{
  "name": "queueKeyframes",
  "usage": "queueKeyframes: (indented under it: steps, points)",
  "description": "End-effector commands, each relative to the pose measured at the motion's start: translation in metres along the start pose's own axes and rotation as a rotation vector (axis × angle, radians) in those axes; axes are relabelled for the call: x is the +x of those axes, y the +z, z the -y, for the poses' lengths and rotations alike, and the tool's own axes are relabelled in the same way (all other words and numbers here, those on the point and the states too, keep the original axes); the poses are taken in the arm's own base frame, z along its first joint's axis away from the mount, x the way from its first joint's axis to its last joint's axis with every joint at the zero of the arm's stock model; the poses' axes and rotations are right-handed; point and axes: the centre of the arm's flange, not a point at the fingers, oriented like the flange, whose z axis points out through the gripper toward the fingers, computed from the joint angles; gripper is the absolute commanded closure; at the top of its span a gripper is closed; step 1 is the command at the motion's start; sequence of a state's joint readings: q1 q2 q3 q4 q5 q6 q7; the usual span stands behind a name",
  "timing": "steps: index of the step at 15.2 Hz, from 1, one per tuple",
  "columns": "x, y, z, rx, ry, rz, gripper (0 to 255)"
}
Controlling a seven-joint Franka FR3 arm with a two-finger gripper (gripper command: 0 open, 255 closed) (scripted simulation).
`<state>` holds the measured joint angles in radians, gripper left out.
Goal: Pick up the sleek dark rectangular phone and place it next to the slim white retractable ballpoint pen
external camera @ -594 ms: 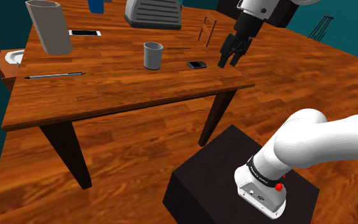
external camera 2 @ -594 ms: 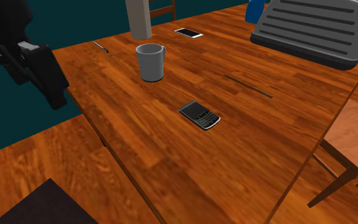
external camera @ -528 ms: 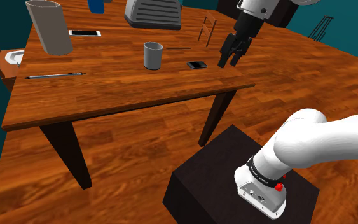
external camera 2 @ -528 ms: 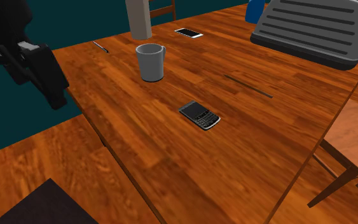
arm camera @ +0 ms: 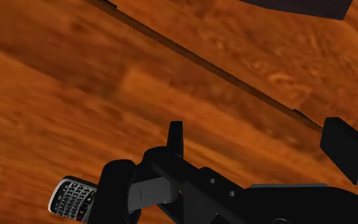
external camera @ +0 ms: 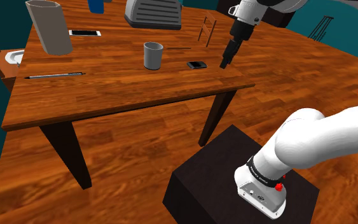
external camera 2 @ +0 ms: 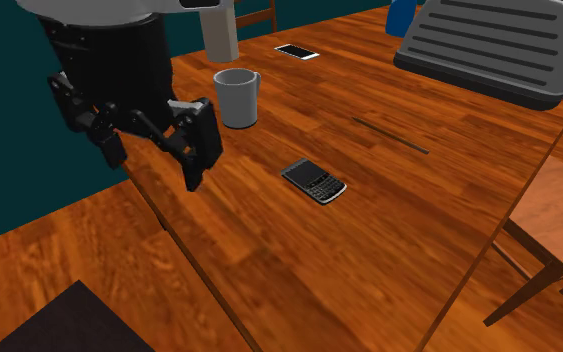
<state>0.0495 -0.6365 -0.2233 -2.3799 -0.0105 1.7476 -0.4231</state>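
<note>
Phone (external camera 2: 314,181) lies apart from the wide-open, empty hand (external camera 2: 155,162) hovering beside it.

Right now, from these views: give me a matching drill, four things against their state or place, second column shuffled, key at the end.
Things:
1. dark keypad phone
2. grey cup
3. slim pen
4. gripper

States or places:
A. standing upright on the table
B. open, holding nothing
C. lying flat, keys facing up
D. lying toward the shoulder view's left, far from the gripper

Pairs: 1-C, 2-A, 3-D, 4-B.
</note>
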Motion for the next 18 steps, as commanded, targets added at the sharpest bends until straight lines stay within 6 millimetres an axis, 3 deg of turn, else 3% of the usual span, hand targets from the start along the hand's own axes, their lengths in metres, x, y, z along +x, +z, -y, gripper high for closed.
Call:
queueKeyframes:
  steps: [1, 9, 18]
  points:
    - [0.007, 0.007, -0.022, -0.009, -0.086, 0.009, 0]
    - [0.061, 0.032, -0.105, -0.041, -0.401, 0.042, 0]
    - [0.149, 0.061, -0.173, -0.077, -0.754, 0.079, 0]
